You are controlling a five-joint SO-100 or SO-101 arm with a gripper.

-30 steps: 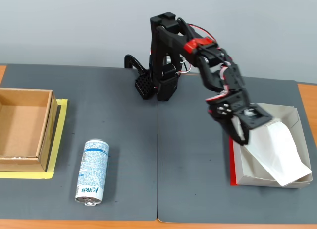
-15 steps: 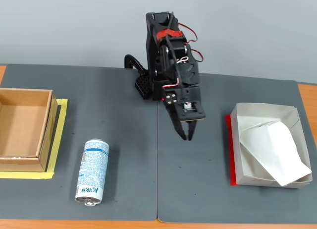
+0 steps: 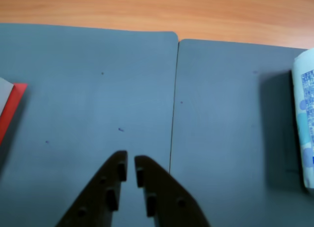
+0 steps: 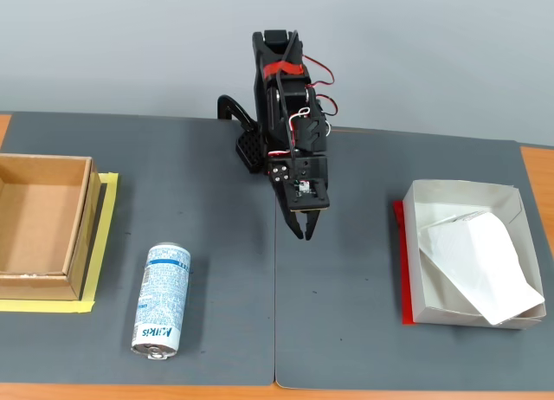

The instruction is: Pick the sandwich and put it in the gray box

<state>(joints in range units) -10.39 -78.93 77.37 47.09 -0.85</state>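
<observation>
1. Hanging over the bare dark mat (image 4: pixel 346 270), my gripper (image 3: pixel 130 169) holds nothing; its fingers stand only a narrow slit apart.
2. The sandwich (image 4: pixel 474 260) lies tilted inside the gray box (image 4: pixel 459 190), one corner riding up on the box's near right rim, so I judge the placing done.
3. The can (image 4: pixel 162 300) lies on its side near the brown cardboard box (image 4: pixel 43 227), well apart from my gripper and outside the task.
</observation>
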